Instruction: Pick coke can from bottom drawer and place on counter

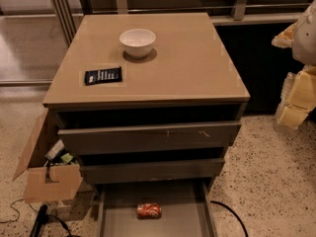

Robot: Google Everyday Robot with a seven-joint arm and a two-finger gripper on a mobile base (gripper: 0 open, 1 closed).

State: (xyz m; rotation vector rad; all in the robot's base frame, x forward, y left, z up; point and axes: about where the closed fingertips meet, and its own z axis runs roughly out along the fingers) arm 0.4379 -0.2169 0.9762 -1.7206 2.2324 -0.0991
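Gleaming counter, speckled floor, jaws at right

No text can be read: white markings on the black packet and on the coke can are illegible. The pincer is seen at the right edge.

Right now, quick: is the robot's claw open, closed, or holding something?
Gripper: at the view's right edge, beside the counter; it is open. It does not hold the coke can, which lies in the bottom drawer.
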